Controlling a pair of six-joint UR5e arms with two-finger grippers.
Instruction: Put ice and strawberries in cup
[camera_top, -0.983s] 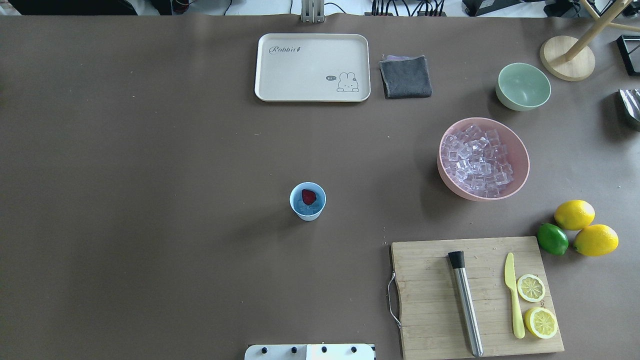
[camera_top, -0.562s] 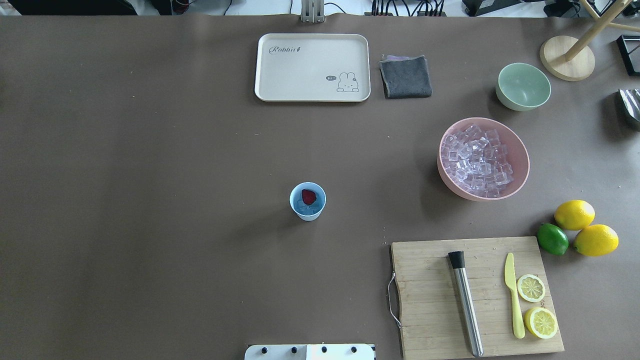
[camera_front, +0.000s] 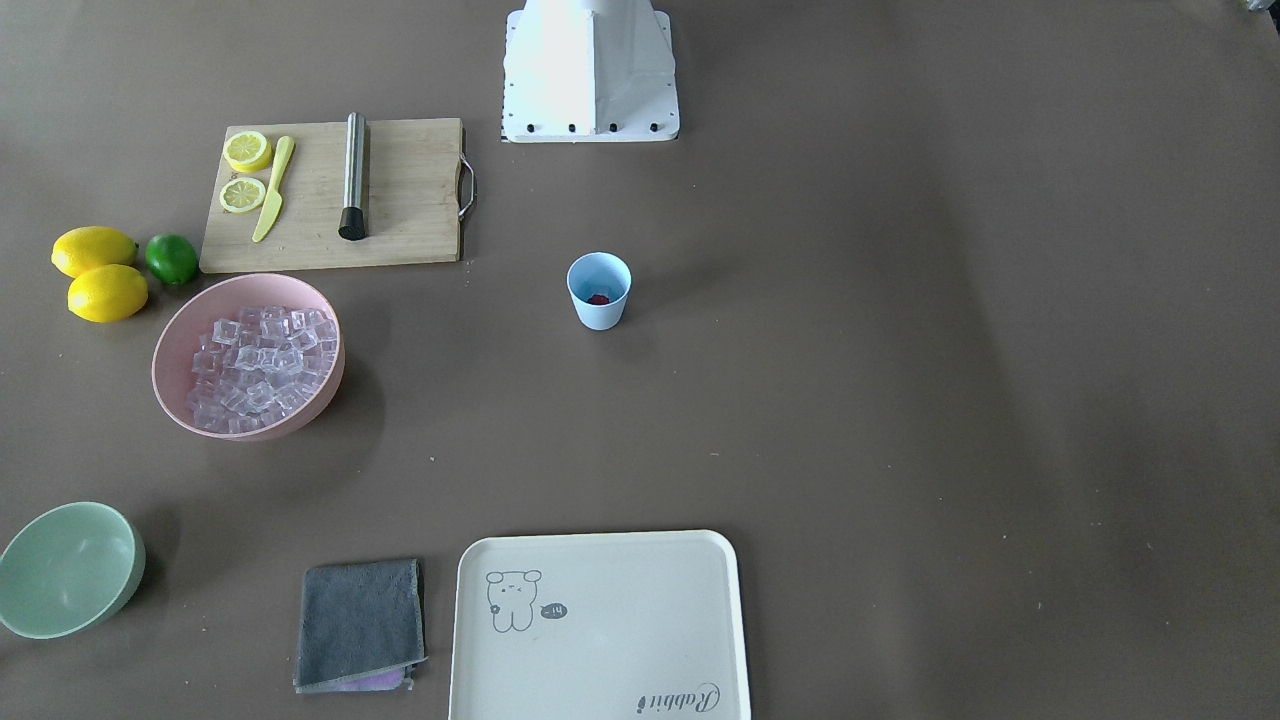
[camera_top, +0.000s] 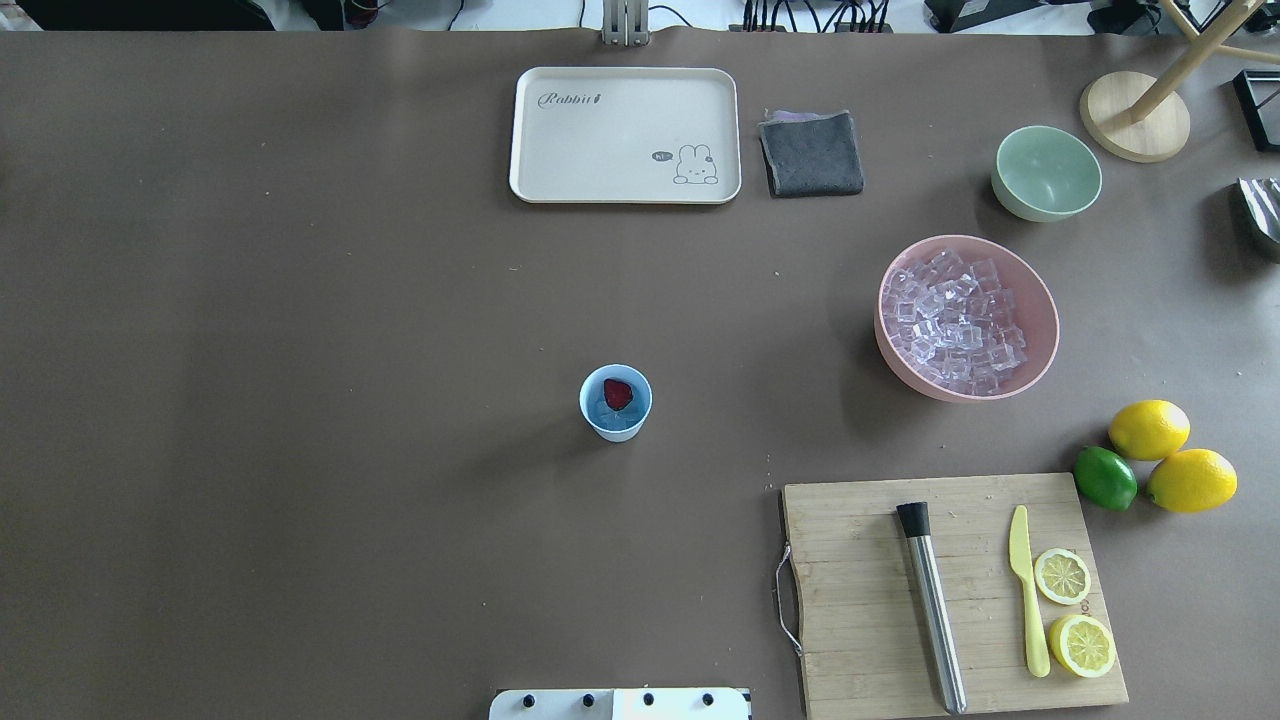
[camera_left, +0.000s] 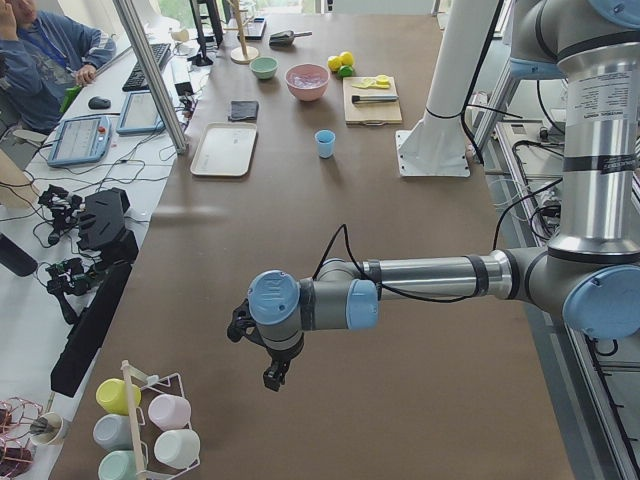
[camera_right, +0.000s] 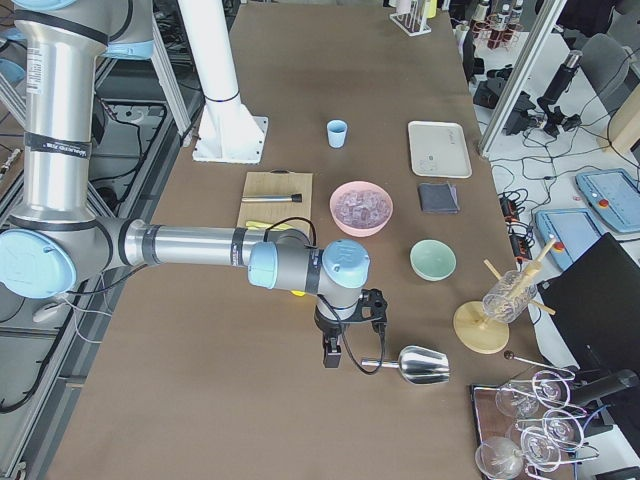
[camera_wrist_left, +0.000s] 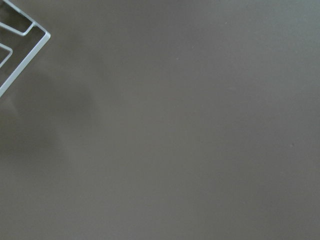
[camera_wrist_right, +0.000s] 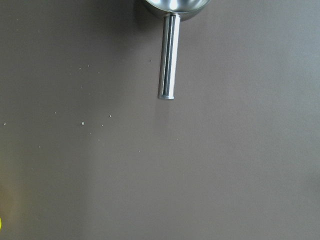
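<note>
The cup (camera_top: 615, 402) is standing upright near the middle of the surface (camera_top: 300, 400), well apart from everything else. The strawberry (camera_top: 618, 393) is lying inside it, and some pale glassy pieces are showing under the berry. Most of the ice (camera_top: 955, 320) is lying heaped in the pink bowl (camera_top: 1045, 350), which is sitting to the robot's right of the cup.

Beyond the pink bowl, the pale green bowl (camera_top: 1046, 172) is standing near a round wooden stand base (camera_top: 1133, 115). On the near side of the pink bowl, the wooden cutting board (camera_top: 860, 600) is carrying a steel muddler (camera_top: 932, 605), a yellow knife (camera_top: 1028, 590) and two lemon halves (camera_top: 1062, 576). Two whole lemons (camera_top: 1148, 429) and a lime (camera_top: 1105, 478) are lying close together just beside the board's far right corner. At the far edge, the cream tray (camera_top: 600, 140) is lying flat, with a folded grey cloth (camera_top: 811, 153) just beside it.

Both arms are reaching out over the ends of the surface, far from the cup. The left hand (camera_left: 272, 375) is hanging over bare brown surface near a wire rack (camera_left: 160, 400) with pastel cups. The right hand (camera_right: 333, 355) is hanging just beside a metal scoop (camera_right: 420, 365), whose handle is pointing toward it; they are looking apart. Only the side cameras are showing these hands, so I cannot tell how far each one is open, but both are empty.
</note>
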